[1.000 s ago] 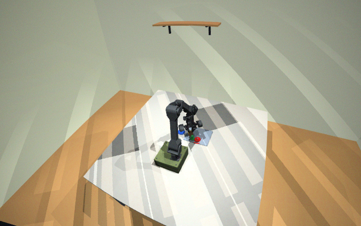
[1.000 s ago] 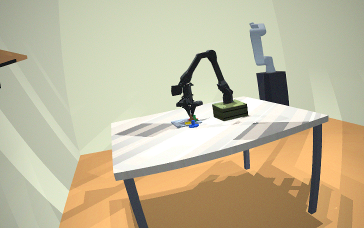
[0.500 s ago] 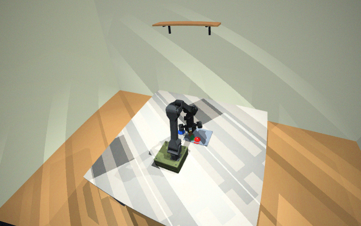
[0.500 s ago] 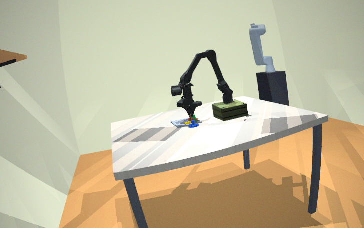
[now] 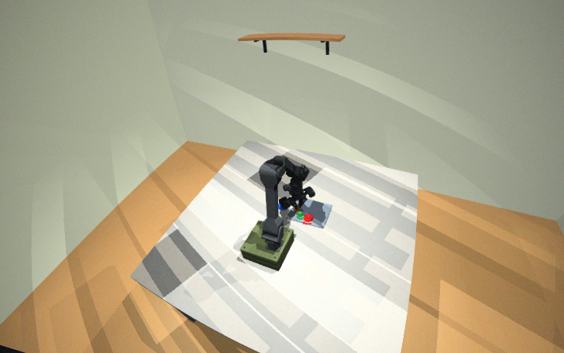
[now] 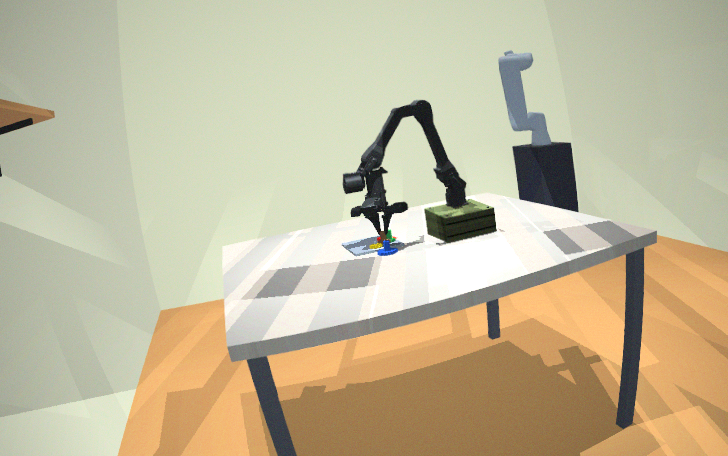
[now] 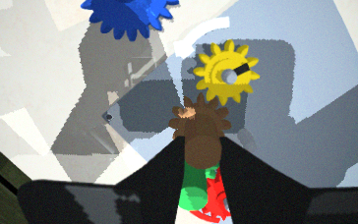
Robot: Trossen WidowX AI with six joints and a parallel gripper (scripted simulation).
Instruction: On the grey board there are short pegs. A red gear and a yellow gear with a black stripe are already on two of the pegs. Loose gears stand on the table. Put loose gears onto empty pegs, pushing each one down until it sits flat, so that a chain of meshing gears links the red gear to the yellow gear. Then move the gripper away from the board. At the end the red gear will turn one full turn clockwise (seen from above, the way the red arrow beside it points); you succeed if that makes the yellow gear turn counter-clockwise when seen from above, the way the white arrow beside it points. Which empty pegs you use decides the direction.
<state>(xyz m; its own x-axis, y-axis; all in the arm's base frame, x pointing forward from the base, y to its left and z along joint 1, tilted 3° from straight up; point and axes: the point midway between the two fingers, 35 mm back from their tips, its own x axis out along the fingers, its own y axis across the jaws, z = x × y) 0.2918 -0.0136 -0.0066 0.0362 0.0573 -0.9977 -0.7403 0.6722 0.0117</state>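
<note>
My gripper (image 6: 383,235) (image 7: 202,143) is shut on the handle of the brown gear (image 7: 201,120), low over the grey board (image 5: 327,209) (image 6: 353,247) (image 7: 320,29). The brown gear's teeth appear close to the yellow gear (image 6: 375,246) (image 7: 216,74) with its black stripe. I cannot tell whether it sits flat; its underside is hidden. The green gear (image 5: 299,215) (image 7: 193,197) stands on the board beside the red gear (image 5: 307,217) (image 7: 213,198), partly hidden by the fingers in the wrist view. The blue gear (image 5: 280,206) (image 6: 386,251) (image 7: 129,17) stands on the table off the board.
A grey peg (image 7: 247,140) shows right of the brown gear in the wrist view. The white arrow (image 7: 199,33) lies beside the yellow gear, the red arrow (image 5: 306,223) beside the red gear. The arm's green base (image 5: 266,245) (image 6: 460,221) stands near the board.
</note>
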